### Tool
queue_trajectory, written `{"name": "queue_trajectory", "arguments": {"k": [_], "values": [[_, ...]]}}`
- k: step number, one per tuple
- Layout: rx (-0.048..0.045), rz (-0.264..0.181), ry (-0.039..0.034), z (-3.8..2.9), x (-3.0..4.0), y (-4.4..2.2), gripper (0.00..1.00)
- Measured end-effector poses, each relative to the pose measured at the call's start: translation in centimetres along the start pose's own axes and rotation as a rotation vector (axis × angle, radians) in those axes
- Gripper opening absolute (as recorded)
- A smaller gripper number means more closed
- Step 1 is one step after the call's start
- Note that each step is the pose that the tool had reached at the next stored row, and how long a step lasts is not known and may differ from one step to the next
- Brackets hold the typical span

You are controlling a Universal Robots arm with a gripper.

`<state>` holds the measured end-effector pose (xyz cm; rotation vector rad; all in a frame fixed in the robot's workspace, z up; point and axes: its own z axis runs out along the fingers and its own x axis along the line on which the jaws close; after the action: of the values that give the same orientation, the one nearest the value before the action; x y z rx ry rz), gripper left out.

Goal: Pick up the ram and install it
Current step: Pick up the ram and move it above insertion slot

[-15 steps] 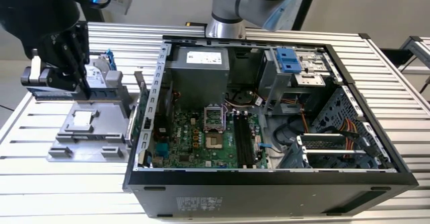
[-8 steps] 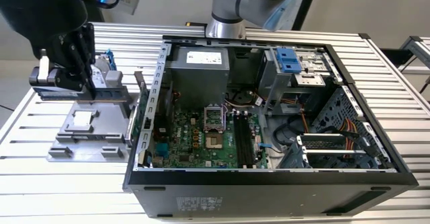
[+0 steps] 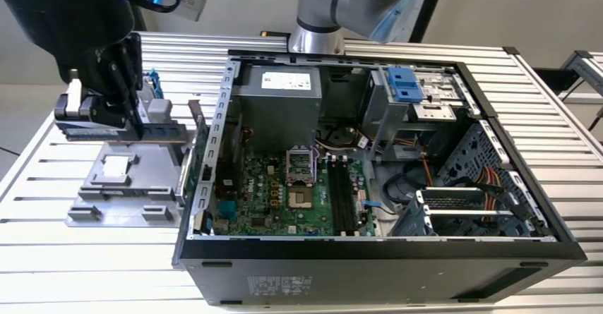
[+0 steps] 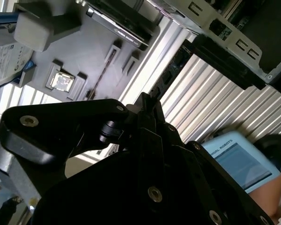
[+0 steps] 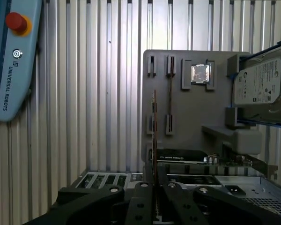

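Note:
The ram (image 3: 99, 134) is a thin bluish stick that hangs level just above the grey parts fixture (image 3: 118, 187), at the exterior view's left. My gripper (image 3: 135, 129) is shut on it from above. In the first wrist view the ram (image 5: 154, 131) shows edge-on, rising from between my fingers (image 5: 143, 190), beside a second thin stick (image 5: 171, 93) that stands in a slot of the fixture (image 5: 178, 140). The long black slots (image 3: 341, 197) lie on the motherboard inside the open computer case (image 3: 377, 247), to the right of my gripper in the exterior view.
The fixture also carries a processor chip (image 5: 200, 73), a silver hard drive in a blue frame (image 5: 257, 89) and an expansion card (image 5: 187, 157). A blue teach pendant (image 5: 9, 61) lies on the slatted aluminium table (image 3: 56, 257). The case wall (image 3: 203, 166) stands right beside the fixture.

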<state>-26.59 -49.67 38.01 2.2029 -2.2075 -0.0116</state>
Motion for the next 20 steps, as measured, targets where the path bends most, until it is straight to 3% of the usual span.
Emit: {"name": "queue_trajectory", "arguments": {"k": [14,20], "values": [[0.0000,0.000,0.0000,-0.03,0.00,-1.63,0.00],[0.0000,0.000,0.0000,-0.06,-0.01,-2.62,0.00]]}}
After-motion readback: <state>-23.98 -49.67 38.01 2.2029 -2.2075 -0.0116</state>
